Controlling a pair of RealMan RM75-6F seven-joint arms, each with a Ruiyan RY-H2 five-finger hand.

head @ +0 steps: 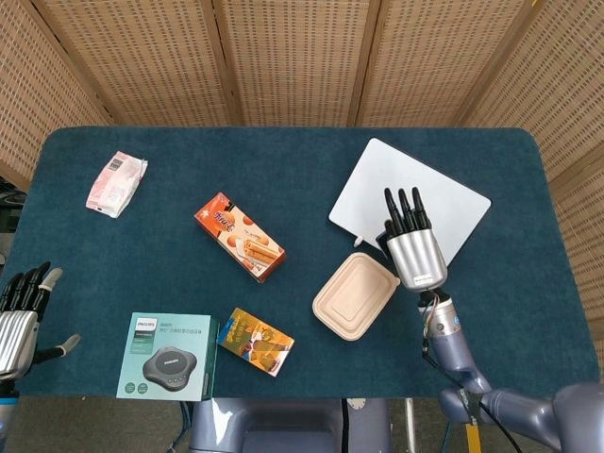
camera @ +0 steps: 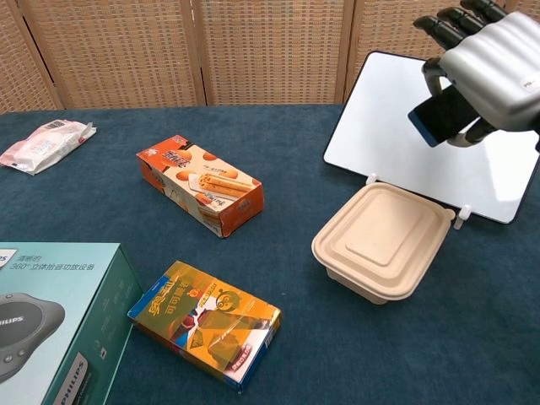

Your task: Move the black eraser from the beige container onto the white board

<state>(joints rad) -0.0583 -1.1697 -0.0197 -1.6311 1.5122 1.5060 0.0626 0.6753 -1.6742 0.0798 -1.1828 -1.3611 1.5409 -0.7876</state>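
Half the job looks done: above the white board (camera: pixel 396 126), your right hand (camera: pixel 494 59) grips the black eraser (camera: pixel 443 116), clear of the beige container (camera: pixel 384 245). You have yet to lower and release it.

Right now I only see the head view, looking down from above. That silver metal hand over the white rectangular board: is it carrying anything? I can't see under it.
Observer: Yes. The chest view shows the right hand holding a flat black eraser beneath its palm.
Operator: Is it lying on the board already?
Observer: No. In the chest view the eraser hangs tilted in the air in front of the white rectangular board, apparently touching nothing but the fingers.
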